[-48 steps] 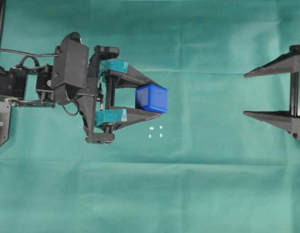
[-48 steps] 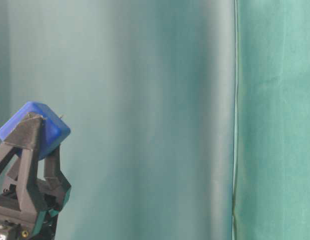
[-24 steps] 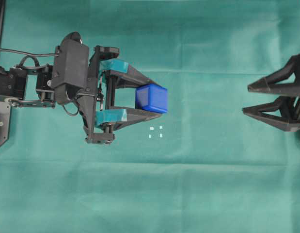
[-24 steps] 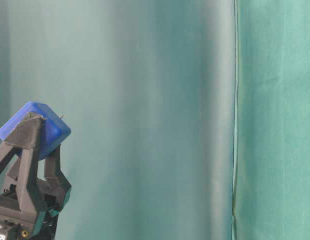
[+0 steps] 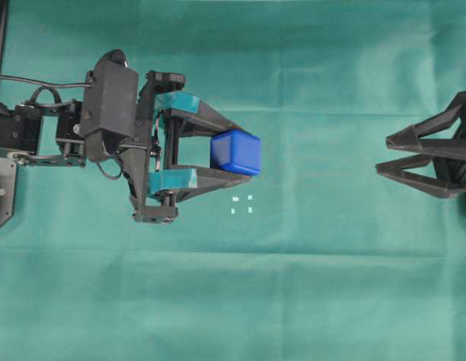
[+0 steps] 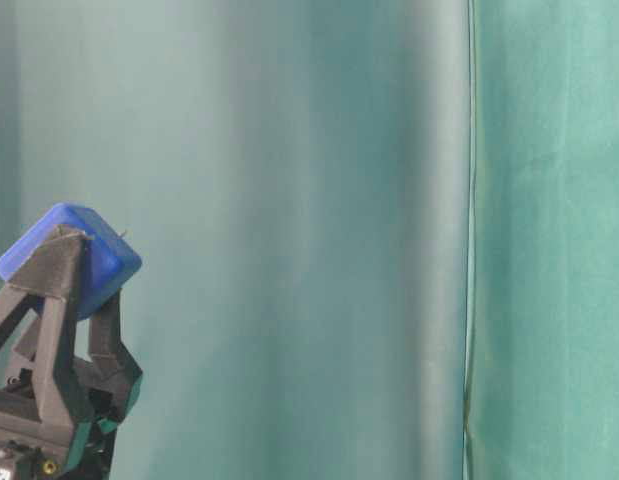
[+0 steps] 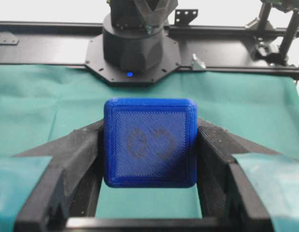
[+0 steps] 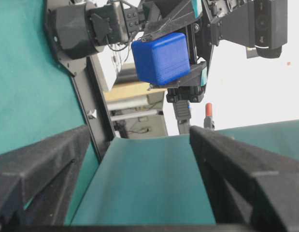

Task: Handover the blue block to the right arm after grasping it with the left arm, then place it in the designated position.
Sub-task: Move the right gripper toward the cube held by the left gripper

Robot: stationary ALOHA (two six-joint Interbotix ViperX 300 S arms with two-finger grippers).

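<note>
Two grippers in the overhead view, and only one differs from a second ago. The right gripper [image 5: 383, 153], at the right edge, has rolled about its own axis: its two black fingers, earlier stacked flat and parallel, now overlap as crossed wedges with tips pointing toward the blue block [image 5: 236, 152]. Its jaws stand wide apart with nothing between them; the right wrist view shows both fingers [image 8: 40, 164] spread, green cloth [image 8: 144, 179] in the gap.

The left gripper [image 5: 234, 153] and block are unchanged. Teal-banded fingers are clamped on two opposite faces of the block, holding it above the cloth, well apart from the right gripper.

Block is a cube, so no long axis. In the left wrist view one square face [image 7: 150, 142] with a faint dark mark faces that camera, edges level. In the table-level view it sits tilted, a corner uppermost [image 6: 69, 260].

The designated position [image 5: 242, 204], four white dots, lies on the cloth just below and right of the block in the overhead view.
</note>
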